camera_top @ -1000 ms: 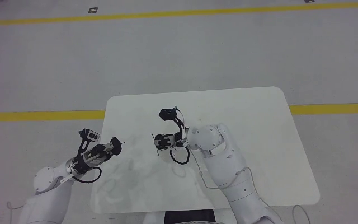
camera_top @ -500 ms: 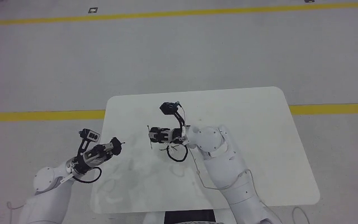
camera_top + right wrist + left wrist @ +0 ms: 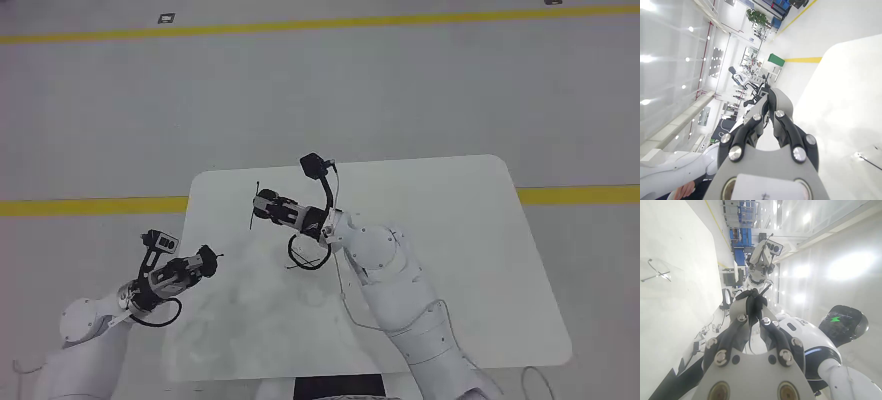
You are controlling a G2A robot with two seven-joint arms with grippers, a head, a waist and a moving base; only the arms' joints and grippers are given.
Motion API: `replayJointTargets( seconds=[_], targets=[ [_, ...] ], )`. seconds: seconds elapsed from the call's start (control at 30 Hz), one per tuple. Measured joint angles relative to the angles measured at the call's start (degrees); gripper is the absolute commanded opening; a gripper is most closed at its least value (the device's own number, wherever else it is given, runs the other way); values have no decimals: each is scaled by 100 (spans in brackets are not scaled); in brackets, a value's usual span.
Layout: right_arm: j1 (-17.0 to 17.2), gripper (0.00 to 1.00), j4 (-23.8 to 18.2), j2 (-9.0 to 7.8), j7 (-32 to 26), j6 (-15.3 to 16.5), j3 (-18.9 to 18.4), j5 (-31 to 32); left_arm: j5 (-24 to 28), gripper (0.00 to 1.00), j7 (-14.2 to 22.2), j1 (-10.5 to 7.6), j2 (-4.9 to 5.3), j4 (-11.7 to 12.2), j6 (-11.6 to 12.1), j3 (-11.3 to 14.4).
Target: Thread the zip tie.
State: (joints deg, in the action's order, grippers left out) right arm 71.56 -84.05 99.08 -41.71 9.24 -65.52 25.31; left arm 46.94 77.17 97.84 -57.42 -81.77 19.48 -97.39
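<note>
Ties (image 3: pixel 658 273) lie crossed on the table (image 3: pixel 677 237); right gripper (image 3: pixel 769 92) pinches a zip tie (image 3: pixel 257 190), left gripper (image 3: pixel 751 294) clamps a dark strand (image 3: pixel 750 336).

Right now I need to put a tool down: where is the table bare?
The table is bare right of the right arm. Its left part is crowded: the right gripper holds a zip tie, the left gripper hangs at the edge, loose ties lie on a clear sheet.

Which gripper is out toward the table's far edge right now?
The right gripper, shut on a thin black zip tie. The left gripper, shut on a black strip, sits by the table's left edge.
</note>
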Motion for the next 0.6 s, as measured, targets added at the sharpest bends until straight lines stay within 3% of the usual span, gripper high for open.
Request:
replayJointTargets(
  seconds=[0.47, 0.6],
  targets=[
    [-18, 0, 15, 1, 8, 8, 13, -21, 0, 0, -1, 0, 0, 0, 0, 1],
    [-18, 0, 15, 1, 8, 8, 13, -21, 46, 0, -186, -30, -12, 17, -12, 31]
  ],
)
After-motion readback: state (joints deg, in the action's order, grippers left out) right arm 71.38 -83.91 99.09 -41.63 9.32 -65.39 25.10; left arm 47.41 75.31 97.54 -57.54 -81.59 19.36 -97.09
